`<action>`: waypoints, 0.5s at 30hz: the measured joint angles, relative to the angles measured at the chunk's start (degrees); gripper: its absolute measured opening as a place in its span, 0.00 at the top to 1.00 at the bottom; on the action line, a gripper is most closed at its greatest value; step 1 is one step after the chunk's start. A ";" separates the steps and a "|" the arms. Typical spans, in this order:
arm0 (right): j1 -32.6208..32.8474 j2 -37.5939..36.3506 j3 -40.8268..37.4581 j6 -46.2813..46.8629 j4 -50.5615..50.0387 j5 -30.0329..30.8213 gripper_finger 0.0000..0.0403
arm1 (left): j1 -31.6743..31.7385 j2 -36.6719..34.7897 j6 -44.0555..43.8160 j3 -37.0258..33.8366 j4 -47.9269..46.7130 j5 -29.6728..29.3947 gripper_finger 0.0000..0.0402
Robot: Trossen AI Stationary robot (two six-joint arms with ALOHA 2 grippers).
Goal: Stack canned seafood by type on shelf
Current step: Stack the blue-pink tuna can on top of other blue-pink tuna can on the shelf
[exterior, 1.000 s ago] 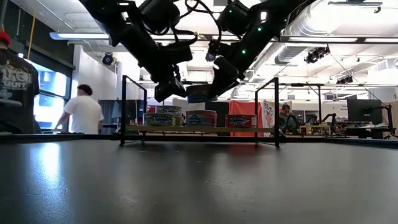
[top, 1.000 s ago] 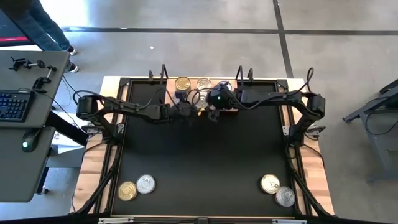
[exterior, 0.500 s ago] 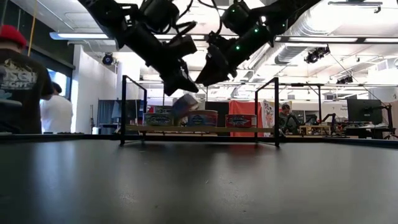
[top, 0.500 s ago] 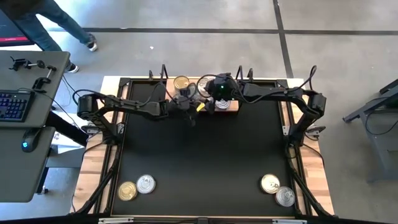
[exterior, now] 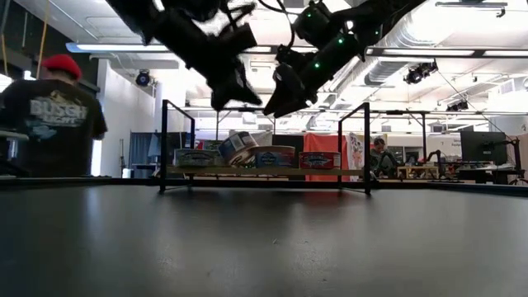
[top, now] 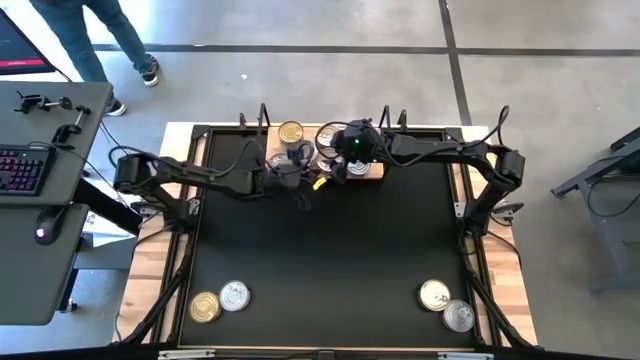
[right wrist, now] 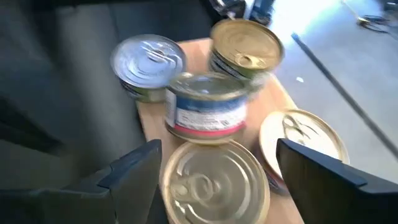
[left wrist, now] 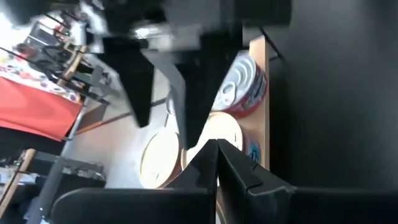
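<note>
1. On the shelf (exterior: 264,171), at the far edge of the black tabletop (top: 320,250), a blue-and-white labelled tin (exterior: 236,148) sat tilted, propped among the other tins in the row; in the right wrist view the same tin (right wrist: 205,109) leaned between its neighbours with its side label facing the camera.
2. Around the tilted tin on the shelf were a silver-lidded tin (right wrist: 148,62), a gold-lidded tin (right wrist: 245,46), a second gold-lidded tin (right wrist: 214,180) and another gold-lidded tin (right wrist: 301,140).
3. Above the shelf hung the right gripper (right wrist: 214,171), its fingers spread wide and holding nothing; the tilted tin lay just beyond the gap between the fingers, apart from both.
4. Beside the right gripper, also above the shelf, hung the left gripper (exterior: 235,97), its fingers pressed together and empty; the tilted tin lay below it, not touching.
5. In the left wrist view, past the closed fingertips, the shelf edge showed a red-sided tin (left wrist: 245,87) with a silver lid.
6. Well apart from the shelf, at the near edge of the tabletop, lay a gold tin (top: 205,307) touching a silver tin (top: 234,296) towards one corner, and another pair of tins (top: 446,305) towards the other.
7. Beyond the shelf, in the room, stood a person in a red cap (exterior: 54,111).
</note>
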 joint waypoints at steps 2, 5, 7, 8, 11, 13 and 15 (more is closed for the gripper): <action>1.06 -0.90 -0.06 -0.09 -1.79 2.82 0.24 | -0.78 -2.28 -1.60 0.00 -2.54 -1.18 1.00; 3.56 -2.33 -0.06 -0.11 -3.99 5.58 0.24 | -0.27 -5.35 -5.99 0.00 -7.71 -1.44 1.00; 5.72 -2.49 -0.06 -0.09 -4.63 6.22 0.24 | 1.38 -6.60 -9.51 -0.02 -10.82 -0.60 1.00; 6.93 -2.47 -0.06 -0.07 -4.81 6.39 0.24 | 2.63 -6.85 -11.03 -0.02 -12.17 0.16 1.00; 11.08 -2.24 -0.10 0.27 -5.18 6.83 0.24 | 6.66 -6.21 -13.43 -0.07 -14.74 2.33 1.00; 13.90 -2.14 -0.17 1.32 -5.53 8.01 0.24 | 9.29 -5.03 -13.51 -0.07 -14.51 4.83 1.00; 16.68 -2.14 -0.23 2.20 -5.70 9.52 0.24 | 11.53 -3.61 -13.51 -0.07 -14.48 7.00 1.00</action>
